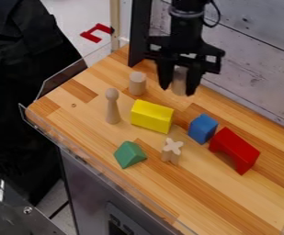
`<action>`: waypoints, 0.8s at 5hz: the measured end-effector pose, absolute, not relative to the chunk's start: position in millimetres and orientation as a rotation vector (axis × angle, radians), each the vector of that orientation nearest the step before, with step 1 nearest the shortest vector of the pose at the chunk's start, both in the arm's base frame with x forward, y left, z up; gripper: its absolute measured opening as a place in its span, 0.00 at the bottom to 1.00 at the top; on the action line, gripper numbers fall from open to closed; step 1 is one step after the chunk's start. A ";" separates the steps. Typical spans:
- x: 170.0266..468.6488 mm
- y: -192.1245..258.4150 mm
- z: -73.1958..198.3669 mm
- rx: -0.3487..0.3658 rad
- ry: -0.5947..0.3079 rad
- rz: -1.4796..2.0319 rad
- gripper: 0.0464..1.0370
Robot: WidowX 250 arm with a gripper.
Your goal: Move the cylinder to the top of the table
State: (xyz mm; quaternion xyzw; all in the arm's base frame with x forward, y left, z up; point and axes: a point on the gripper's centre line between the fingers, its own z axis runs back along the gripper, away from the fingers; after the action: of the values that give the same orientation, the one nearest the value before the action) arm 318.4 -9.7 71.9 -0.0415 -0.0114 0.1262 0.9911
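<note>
Though patchy, tabletop (pixel 230 193) beside plank wall (pixel 260 59).

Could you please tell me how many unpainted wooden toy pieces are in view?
4: one cylinder in the gripper, another cylinder to its left in the picture, a round-headed peg left of the yellow block, and an X-topped piece right of the green block.

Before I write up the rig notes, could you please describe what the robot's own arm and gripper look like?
The arm is black with a shiny grey ring above the gripper, and a thin dark cable looping out beside it. The gripper is black too: a wide bracket with squarish openings toward its ends, and two thick, dark fingers below. I can make out no markings.
</note>
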 end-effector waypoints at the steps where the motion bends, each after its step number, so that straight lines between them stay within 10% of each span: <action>1: 329.3 3.3 59.6 -0.100 0.005 0.271 0.46; 4: 349.0 27.9 36.4 -0.146 0.050 0.322 0.46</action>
State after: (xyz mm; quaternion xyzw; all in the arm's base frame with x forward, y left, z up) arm 349.0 27.9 36.4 -0.0727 0.0249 0.1601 0.9841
